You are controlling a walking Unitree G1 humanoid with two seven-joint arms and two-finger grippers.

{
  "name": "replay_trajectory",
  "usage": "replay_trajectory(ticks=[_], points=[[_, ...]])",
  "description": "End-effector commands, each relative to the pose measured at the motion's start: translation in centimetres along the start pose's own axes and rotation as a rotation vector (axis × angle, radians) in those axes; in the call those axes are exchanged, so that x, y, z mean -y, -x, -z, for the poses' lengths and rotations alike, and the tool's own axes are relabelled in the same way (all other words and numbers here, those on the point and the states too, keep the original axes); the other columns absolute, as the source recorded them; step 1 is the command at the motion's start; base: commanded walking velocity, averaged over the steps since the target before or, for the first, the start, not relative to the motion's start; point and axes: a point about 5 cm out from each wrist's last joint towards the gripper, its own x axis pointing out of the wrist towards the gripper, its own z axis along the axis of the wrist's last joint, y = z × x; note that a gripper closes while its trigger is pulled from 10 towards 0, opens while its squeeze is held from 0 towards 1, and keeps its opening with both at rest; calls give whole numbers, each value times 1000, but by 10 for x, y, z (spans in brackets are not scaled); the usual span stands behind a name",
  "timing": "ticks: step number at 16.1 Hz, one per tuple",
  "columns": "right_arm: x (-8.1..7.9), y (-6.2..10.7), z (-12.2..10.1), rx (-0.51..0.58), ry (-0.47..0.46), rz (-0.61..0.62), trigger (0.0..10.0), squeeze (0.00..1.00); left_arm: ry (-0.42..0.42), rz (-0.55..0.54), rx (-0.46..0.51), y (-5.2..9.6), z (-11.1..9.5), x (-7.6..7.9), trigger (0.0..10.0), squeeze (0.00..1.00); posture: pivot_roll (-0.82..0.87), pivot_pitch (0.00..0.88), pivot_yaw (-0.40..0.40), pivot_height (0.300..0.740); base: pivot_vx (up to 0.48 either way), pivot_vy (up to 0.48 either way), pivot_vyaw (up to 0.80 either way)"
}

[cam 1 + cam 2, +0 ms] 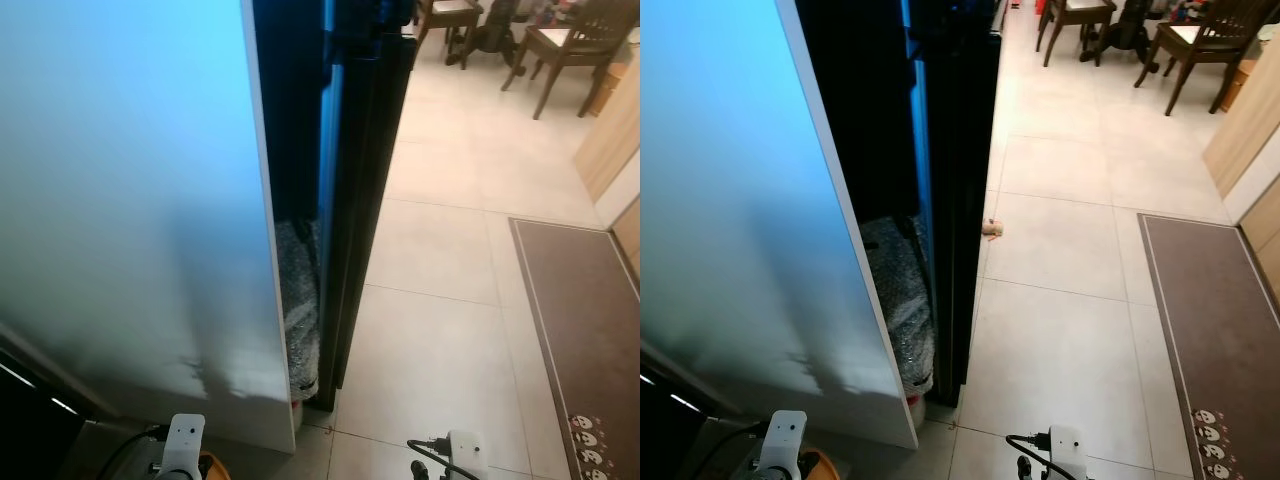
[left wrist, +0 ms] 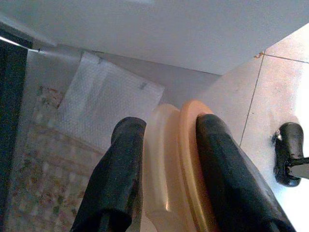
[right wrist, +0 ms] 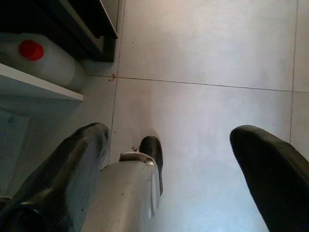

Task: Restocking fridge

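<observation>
**Left gripper carries an orange-lidded container up to the fridge**

And here we are close beside the fridge (image 1: 130,220), its pale side panel looming on the left and the dark opening just right of it, something silvery and wrapped (image 1: 300,310) tucked low in that gap. The left gripper (image 2: 169,159) has its two black fingers (image 2: 120,179) clamped on a pale, translucent container with an orange lid (image 2: 186,164), held low at the robot's left, near the foot of the panel. It looks like light, smooth plastic, probably stiff at the rim but slippery on the walls, so a grip across the lid edge, as now, seems the safest place. The right gripper (image 3: 169,159) hangs wide open and empty over the tiled floor (image 3: 207,58), a white jug with a red cap (image 3: 43,58) lying at the fridge's base nearby. Far off, dining chairs (image 1: 570,45); a brown mat (image 1: 580,330) to the right.
</observation>
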Motion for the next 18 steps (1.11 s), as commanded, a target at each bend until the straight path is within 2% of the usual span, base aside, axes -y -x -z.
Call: replay_trajectory(ticks=[1,7,10,12,14,15,17,18], points=[[0,1,4,-5,-10,4,10000,0,1,12,-78,3,21,2,10000,0,-112,21,2,740,0,0,0],[0,1,5,-1,-8,4,10000,0,-3,11,-91,4,25,1,10000,0,-115,15,3,740,0,0,0],[0,2,0,73,22,11,10000,0,-19,-11,-108,6,32,-7,10000,0,-122,0,9,740,0,0,0],[1,3,-2,100,26,21,10000,0,4,-26,-103,7,33,-9,10000,0,-123,0,9,740,0,0,0],[1,3,-4,132,57,24,10000,0,92,-52,-75,6,30,-12,10000,0,-126,0,7,740,0,0,0],[1,4,-5,153,55,35,10000,0,316,-101,-35,6,24,-19,10000,0,-135,0,5,740,0,0,0],[1,4,-4,161,57,35,10000,0,461,-148,-1,5,18,-26,10000,0,-137,0,4,740,0,0,0],[1,5,-4,163,60,35,10000,0,454,-154,31,5,13,-27,10000,0,-135,0,4,740,0,0,0]])
